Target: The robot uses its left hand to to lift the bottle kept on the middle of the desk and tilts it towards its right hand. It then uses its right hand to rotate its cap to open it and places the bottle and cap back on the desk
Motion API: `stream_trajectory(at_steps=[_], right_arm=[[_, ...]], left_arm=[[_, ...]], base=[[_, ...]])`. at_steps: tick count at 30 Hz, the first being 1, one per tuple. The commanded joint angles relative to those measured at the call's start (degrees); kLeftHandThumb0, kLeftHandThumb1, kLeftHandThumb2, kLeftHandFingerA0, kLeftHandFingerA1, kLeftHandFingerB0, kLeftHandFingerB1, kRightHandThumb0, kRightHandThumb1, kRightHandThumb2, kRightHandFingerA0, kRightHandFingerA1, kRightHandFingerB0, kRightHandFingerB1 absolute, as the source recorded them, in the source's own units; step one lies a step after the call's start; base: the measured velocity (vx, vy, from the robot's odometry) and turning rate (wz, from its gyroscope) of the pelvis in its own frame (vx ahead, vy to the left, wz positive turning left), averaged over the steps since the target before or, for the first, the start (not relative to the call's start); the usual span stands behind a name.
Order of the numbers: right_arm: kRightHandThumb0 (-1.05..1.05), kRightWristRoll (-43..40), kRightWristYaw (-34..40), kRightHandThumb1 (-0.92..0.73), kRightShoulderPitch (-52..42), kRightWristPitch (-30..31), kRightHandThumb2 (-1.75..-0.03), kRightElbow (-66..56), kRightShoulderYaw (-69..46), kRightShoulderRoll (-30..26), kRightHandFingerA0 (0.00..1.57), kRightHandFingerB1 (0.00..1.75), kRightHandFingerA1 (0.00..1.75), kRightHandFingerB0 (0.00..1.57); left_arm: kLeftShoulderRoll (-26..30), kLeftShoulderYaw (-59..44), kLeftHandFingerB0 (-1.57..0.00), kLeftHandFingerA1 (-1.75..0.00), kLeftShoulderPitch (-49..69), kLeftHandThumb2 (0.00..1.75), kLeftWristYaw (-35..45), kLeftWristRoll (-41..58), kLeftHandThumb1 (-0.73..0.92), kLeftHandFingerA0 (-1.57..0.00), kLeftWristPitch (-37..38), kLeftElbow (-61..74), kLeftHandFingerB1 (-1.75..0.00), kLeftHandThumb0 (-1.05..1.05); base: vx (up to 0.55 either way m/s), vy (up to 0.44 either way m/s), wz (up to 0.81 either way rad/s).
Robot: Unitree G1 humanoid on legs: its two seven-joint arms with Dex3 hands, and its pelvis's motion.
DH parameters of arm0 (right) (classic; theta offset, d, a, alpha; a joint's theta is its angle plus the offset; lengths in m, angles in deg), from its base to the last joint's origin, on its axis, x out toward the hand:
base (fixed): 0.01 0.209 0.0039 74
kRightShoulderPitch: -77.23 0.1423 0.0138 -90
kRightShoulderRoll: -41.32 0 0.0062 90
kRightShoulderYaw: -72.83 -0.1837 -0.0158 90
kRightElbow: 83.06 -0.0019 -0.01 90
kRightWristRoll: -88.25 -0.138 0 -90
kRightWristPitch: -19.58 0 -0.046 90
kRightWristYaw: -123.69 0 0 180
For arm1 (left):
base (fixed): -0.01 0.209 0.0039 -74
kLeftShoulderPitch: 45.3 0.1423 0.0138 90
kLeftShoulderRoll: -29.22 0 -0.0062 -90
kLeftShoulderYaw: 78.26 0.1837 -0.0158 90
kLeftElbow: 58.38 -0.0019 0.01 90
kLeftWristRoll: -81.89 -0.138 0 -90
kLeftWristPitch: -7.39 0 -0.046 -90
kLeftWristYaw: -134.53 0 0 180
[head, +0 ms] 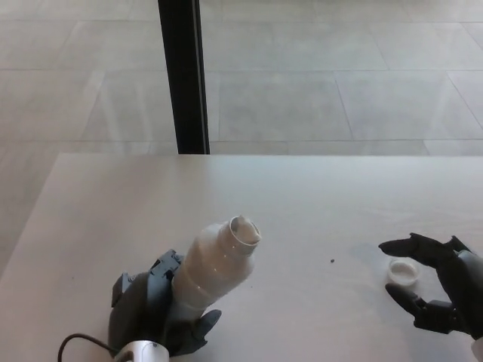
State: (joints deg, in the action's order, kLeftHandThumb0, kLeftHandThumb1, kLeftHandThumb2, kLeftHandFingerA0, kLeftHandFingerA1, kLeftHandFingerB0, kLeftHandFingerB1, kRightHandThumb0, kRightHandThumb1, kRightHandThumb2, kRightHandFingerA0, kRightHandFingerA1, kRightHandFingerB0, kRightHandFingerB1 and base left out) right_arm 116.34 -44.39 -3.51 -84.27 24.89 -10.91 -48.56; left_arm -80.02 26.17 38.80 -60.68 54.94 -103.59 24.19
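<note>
A white plastic bottle (215, 268) with its neck uncapped leans up and to the right, and my left hand (155, 309) is shut on its lower body near the desk's front edge. The white cap (402, 272) lies on the desk at the right, open side up. My right hand (438, 290) is open around it, the fingers behind the cap and the thumb in front, with no visible grip on it.
The pale desk (302, 204) fills the lower half of the view. A black vertical post (183, 75) stands behind its far edge, over a tiled floor. A small dark speck (331, 262) lies on the desk between bottle and cap.
</note>
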Motion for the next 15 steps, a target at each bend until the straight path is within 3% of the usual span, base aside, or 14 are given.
stream_trajectory(at_steps=[1,3,4,5,6,7,8,9,10,11,12,14,15], right_arm=[[-0.52,0.4,4.31,-0.65,-0.16,-3.33,-0.58,-1.16,-0.74,-0.05,0.0,0.35,0.97,0.34],[-0.55,1.51,4.76,-0.64,-0.57,-1.86,-0.59,-2.63,-0.67,0.03,0.0,0.34,0.74,0.23],[-0.57,2.84,5.85,-0.64,-0.64,-0.64,-0.61,-3.93,-0.8,0.04,0.0,0.33,0.62,0.16],[-0.56,3.02,6.47,-0.64,-0.55,-0.97,-0.6,-3.94,-0.97,0.0,0.0,0.32,0.61,0.16],[-0.59,2.91,6.74,-0.6,-0.39,-1.3,-0.71,-3.86,-1.18,-0.05,0.0,0.38,0.66,0.15],[-0.53,2.28,6.91,-0.63,0.21,-1.77,-0.59,-3.69,-1.79,-0.11,0.0,0.32,0.67,0.22],[-0.51,1.68,6.46,-0.63,0.48,-1.78,-0.59,-3.96,-2.17,-0.14,0.0,0.32,0.64,0.24],[-0.51,1.28,5.92,-0.63,0.66,-1.67,-0.59,-4.27,-2.4,-0.27,0.0,0.33,0.65,0.25],[-0.51,1.2,5.75,-0.63,0.77,-1.63,-0.59,-4.36,-2.49,-0.35,0.0,0.33,0.65,0.25],[-0.49,1.28,5.68,-0.63,0.88,-1.41,-0.59,-4.56,-2.57,-0.45,0.0,0.33,0.69,0.27],[-0.49,1.4,5.6,-0.63,0.92,-1.11,-0.59,-4.85,-2.65,-0.52,0.0,0.33,0.69,0.27],[-0.49,1.43,5.66,-0.61,0.95,-1.35,-0.62,-4.71,-2.59,-0.57,0.0,0.35,0.76,0.27],[-0.49,1.47,5.71,-0.61,0.87,-1.53,-0.62,-4.64,-2.55,-0.61,0.0,0.35,0.76,0.27]], left_arm=[[5.84,5.28,-0.77,-1.35,3.5,0.64,6.81,-5.1,0.69,-0.81,-11.03,-6.61,-1.0,-0.34],[9.6,9.58,-0.78,-1.42,1.62,0.66,10.76,-8.6,0.66,-0.84,-12.57,-7.54,-1.11,-0.36],[13.19,14.68,-0.65,-1.14,-2.31,0.62,18.34,-12.44,0.72,-0.72,-17.24,-8.73,-0.84,-0.45],[15.25,18.08,-0.43,-1.02,-4.74,0.61,23.08,-15.12,0.75,-0.59,-19.54,-9.47,-0.68,-0.54],[16.96,20.49,-0.46,-0.81,-6.66,0.62,26.7,-16.63,0.73,-0.5,-20.31,-10.05,-0.61,-0.58],[20.85,25.15,-0.5,-0.62,-11.3,0.62,35.71,-20.66,0.73,-0.48,-19.28,-12.01,-0.49,-0.66],[22.57,27.1,-0.51,-0.63,-14.04,0.61,40.28,-22.07,0.69,-0.4,-19.36,-12.75,-0.5,-0.67],[23.73,27.69,-0.37,-0.63,-15.59,0.62,42.3,-22.61,0.6,-0.23,-19.43,-11.98,-0.51,-0.72],[24.16,28.01,-0.37,-0.63,-16.17,0.62,42.8,-22.62,0.6,-0.23,-19.49,-11.66,-0.51,-0.72],[24.7,28.0,-0.04,-0.43,-17.48,0.87,44.02,-21.99,0.45,0.0,-20.27,-10.99,-0.39,-0.74],[25.5,27.8,-0.04,-0.43,-19.17,0.87,45.9,-21.3,0.45,0.0,-21.31,-9.9,-0.39,-0.74],[26.51,26.99,-0.14,-0.17,-21.23,0.87,47.12,-19.38,0.51,0.0,-22.37,-8.28,0.0,-0.88],[26.98,26.44,-0.14,-0.17,-22.51,0.87,47.72,-18.28,0.51,0.0,-22.75,-7.62,0.0,-0.88]], base=[[0.0,0.0,0.0],[0.0,0.0,0.0],[0.0,0.0,0.0],[0.0,0.0,0.0],[0.0,0.0,0.0],[0.0,0.0,0.0],[0.0,0.0,0.0],[0.0,0.0,0.0],[0.0,0.0,0.0],[0.0,0.0,0.0],[0.0,0.0,0.0],[0.0,0.0,0.0],[0.0,0.0,0.0]])
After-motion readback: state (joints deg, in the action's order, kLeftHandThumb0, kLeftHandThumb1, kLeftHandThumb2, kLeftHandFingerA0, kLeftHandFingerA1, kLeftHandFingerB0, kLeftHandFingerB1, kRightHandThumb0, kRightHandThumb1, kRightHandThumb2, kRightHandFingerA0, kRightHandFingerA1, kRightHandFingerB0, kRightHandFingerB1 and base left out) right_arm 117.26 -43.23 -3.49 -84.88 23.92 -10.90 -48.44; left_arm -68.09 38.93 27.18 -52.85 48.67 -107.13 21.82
